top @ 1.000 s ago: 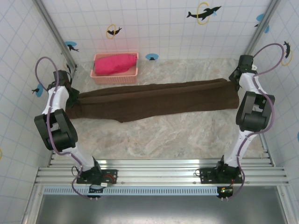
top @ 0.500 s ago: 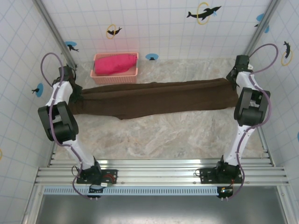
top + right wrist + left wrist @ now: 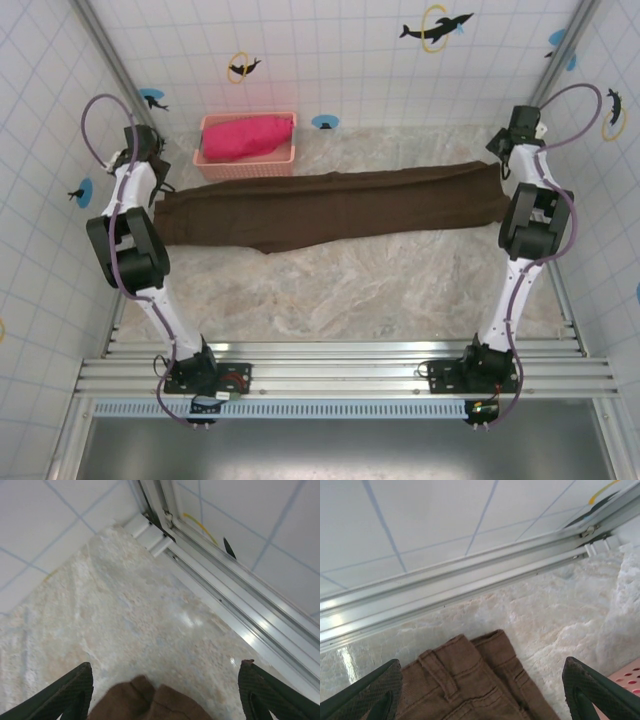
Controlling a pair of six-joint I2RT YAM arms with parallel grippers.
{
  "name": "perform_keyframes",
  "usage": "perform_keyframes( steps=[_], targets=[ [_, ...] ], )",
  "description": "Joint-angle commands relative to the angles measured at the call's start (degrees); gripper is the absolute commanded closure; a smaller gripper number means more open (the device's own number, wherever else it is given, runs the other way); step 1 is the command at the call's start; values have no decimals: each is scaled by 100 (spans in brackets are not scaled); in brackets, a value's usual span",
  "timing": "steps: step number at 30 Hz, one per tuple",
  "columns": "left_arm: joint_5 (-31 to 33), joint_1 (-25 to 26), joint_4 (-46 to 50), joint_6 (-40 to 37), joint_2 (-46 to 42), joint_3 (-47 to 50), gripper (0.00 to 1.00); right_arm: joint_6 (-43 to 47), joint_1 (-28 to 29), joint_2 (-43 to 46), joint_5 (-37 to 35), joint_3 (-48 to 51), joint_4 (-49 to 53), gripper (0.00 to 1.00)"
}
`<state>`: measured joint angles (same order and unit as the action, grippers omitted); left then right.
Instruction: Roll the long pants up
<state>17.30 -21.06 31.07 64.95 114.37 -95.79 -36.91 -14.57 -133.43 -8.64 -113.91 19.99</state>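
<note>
Both of my arms have swung out toward the upper corners of the overhead frame, and the cloth they had stretched between them has dropped flat and slid a little up-frame.

The pale marbled worktop [image 3: 350,290] carries everything. Across its upper half, running left to right, lie the dark brown soft fabric long pants [image 3: 330,208], waistband at the left end and the two leg hems at the right. Just beyond them, upper left, sits a pink plastic basket [image 3: 248,165] with a bright pink-red cloth [image 3: 245,135] inside; I cannot tell whether the basket touches the pants.

My left fingers [image 3: 367,692] are wide apart and hold nothing, with the waistband and its belt loop lying between them. My right fingers [image 3: 67,692] are equally spread, empty, over the hem ends.

I judge this fabric to be limp, fairly light and not fragile, with a brushed surface that should not slip. It will sag and bunch wherever it is unsupported. The stitched waistband is the thickest, firmest edge to pinch; the hems are thinner, so I would need to catch both layers there to start a tight roll.
</note>
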Motion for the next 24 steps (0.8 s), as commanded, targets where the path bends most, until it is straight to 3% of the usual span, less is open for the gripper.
perform_keyframes(
  steps=[1, 6, 10, 12, 14, 15, 18, 24],
  targets=[
    [289, -30, 70, -90, -19, -241, 18, 120, 33, -112, 240, -407, -83, 22],
    [136, -36, 156, -185, -263, 25, 20, 223, 33, 110, 391, -253, 226, 22],
    [-349, 18, -6, -227, -490, 609, 24, 283, 54, 145, 846, -138, 692, 23],
    [-517, 107, -188, -274, -686, 1043, 21, 256, 133, 230, 1273, 4, 780, 23],
    [-597, 219, -268, -265, -896, 1415, 18, 446, 360, 342, 1585, 39, 913, 23],
    [-689, 296, -376, -313, -1014, 1596, 16, 558, 517, 360, 1754, 52, 959, 0],
    [-871, 563, -400, -572, -1272, 1974, 15, 560, 965, 383, 2264, 55, 1024, 3],
    [-1136, 1204, -268, -686, -1646, 2388, 15, 300, 1985, 520, 2426, 167, 1073, 3]
  ],
)
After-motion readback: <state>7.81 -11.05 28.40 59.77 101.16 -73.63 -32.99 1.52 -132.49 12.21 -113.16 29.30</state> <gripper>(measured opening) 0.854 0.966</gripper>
